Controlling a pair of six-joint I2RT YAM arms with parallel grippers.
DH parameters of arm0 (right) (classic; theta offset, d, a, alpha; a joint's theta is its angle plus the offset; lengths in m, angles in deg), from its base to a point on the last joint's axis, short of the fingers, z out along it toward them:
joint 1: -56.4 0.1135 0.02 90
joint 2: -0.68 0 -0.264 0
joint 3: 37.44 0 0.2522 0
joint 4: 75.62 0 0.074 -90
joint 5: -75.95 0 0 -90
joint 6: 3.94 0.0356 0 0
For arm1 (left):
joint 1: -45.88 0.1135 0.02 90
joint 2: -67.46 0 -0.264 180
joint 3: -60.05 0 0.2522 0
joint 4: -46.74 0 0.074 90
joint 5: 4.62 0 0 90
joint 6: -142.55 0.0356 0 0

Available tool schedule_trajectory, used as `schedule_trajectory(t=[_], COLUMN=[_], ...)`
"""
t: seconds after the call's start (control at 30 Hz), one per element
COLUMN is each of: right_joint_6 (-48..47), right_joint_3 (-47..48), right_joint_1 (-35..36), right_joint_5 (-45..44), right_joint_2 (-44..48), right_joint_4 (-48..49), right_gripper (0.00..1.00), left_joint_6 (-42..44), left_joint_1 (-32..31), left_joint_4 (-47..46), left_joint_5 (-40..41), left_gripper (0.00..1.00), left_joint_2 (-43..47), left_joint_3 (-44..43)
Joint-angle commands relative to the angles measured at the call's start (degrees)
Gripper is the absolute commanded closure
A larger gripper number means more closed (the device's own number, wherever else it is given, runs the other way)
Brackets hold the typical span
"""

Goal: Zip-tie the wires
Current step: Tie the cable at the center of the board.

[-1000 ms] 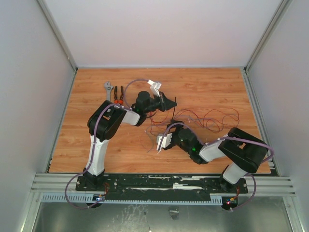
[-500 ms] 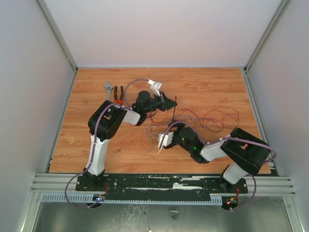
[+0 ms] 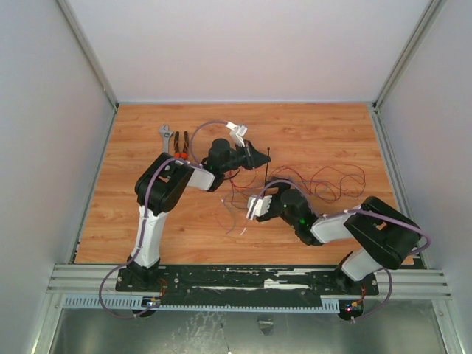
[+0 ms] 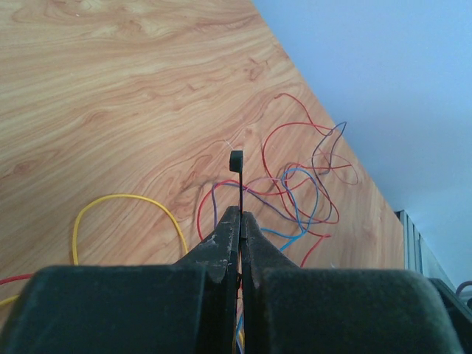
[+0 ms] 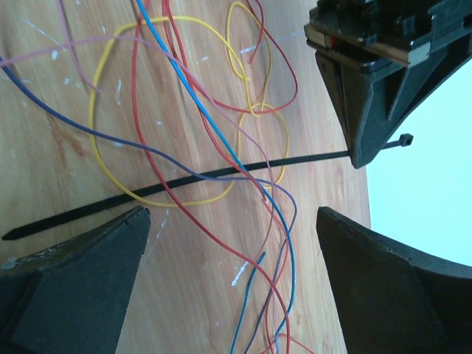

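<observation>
The zip tie, a thin black strip, sticks out from my left gripper, which is shut on it just below its small head. In the right wrist view the zip tie runs slantwise over the wood, its tail under several wires, red, blue, yellow and purple. My right gripper hangs open above those strands with nothing between its fingers. From above, the left gripper holds the zip tie at mid-table, the right gripper sits just in front of it, and the wires spread rightwards.
A grey wrench and orange-handled pliers lie at the back left of the wooden table. White walls close in three sides. A metal rail runs along the near edge.
My right arm has shifted to the right and a little farther from its base, carrying its open gripper closer to the zip tie. The left arm has stayed put.
</observation>
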Motion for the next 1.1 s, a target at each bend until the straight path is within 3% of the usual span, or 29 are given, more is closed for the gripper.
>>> schedule_trajectory(t=[0.0, 0.43, 1.07], right_joint_6=[-1.92, -0.92, 4.0], right_joint_3=[-0.84, 1.85, 7.98], right_joint_1=[-1.66, -4.36, -9.57], right_joint_5=[-0.84, 2.88, 2.43], right_joint_2=[0.54, -2.95, -9.61], right_joint_4=[-0.7, -1.09, 8.04], right_gripper=[0.03, 0.01, 0.01], left_joint_6=[0.32, -0.57, -0.92], left_joint_1=[0.25, 0.23, 0.16], left_joint_4=[-0.28, -0.35, -0.67], left_joint_5=[-0.97, -0.84, -0.25], left_gripper=[1.0, 1.0, 1.0], left_joint_2=[-0.44, -1.38, -2.07], left_joint_3=[-1.48, -1.93, -1.49])
